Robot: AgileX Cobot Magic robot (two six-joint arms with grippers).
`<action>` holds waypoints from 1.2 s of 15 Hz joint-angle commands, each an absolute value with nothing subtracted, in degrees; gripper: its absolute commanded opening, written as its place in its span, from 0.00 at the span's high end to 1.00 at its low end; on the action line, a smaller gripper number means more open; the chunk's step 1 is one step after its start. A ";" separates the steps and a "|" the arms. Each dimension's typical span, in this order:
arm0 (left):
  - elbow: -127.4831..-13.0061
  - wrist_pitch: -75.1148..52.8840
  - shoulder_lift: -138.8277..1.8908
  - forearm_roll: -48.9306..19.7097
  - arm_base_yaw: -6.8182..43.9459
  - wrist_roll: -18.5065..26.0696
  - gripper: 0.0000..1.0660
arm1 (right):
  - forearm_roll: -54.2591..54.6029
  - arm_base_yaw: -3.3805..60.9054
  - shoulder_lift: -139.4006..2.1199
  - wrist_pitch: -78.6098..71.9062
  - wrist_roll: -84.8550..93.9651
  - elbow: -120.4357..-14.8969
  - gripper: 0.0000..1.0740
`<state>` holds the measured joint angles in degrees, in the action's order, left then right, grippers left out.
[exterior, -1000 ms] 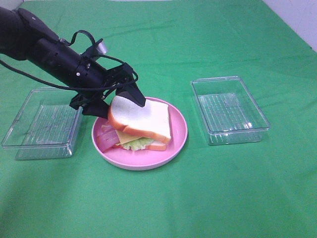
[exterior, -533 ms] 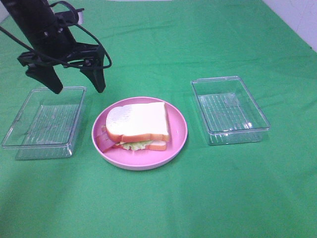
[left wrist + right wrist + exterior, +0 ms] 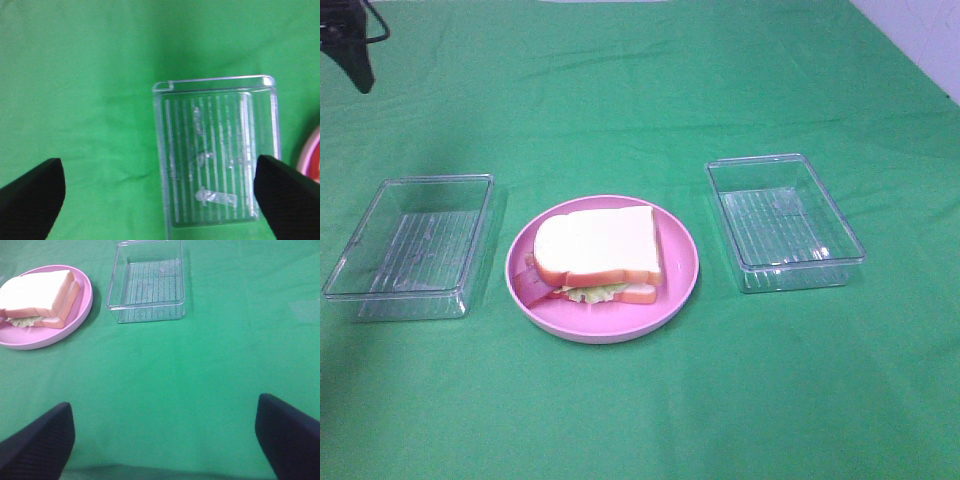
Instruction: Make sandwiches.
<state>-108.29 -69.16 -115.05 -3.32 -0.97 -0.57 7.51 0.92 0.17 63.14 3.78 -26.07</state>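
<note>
A sandwich (image 3: 598,255) lies on the pink plate (image 3: 682,268): a white bread slice with orange-brown crust on top, green lettuce and reddish bacon showing under it, another slice at the bottom. My left gripper (image 3: 159,200) is open and empty, high above the left clear tray (image 3: 215,150). In the exterior view only a dark edge of its arm (image 3: 358,65) shows, at the far left corner. My right gripper (image 3: 162,445) is open and empty over bare cloth, well short of the sandwich (image 3: 37,295) and plate (image 3: 85,305).
Two empty clear plastic trays flank the plate: one on the left (image 3: 415,245), one on the right (image 3: 785,220), the latter also in the right wrist view (image 3: 147,282). Green cloth (image 3: 650,410) covers the table. The plate's rim (image 3: 312,155) shows in the left wrist view.
My left gripper let go of the top bread slice, which now lies flat on the sandwich. The arm then rose and pulled back to the far left corner.
</note>
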 commanded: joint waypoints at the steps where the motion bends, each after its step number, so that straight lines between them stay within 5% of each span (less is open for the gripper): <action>1: -108.35 -75.63 -113.56 -3.44 -4.35 1.15 0.10 | 7.85 0.86 1.60 63.14 4.24 -25.84 0.12; 7: -91.90 -74.03 -96.14 -4.13 -4.81 2.75 0.10 | 7.85 0.86 1.60 63.14 4.24 -25.84 0.12; 12: -58.61 -61.19 -60.16 -4.30 -4.81 2.06 0.10 | 7.96 0.86 1.60 63.08 4.24 -25.84 0.12; 18: -39.59 -56.55 -33.75 -4.30 -4.81 2.06 0.10 | 7.96 0.86 1.60 63.08 4.24 -25.84 0.12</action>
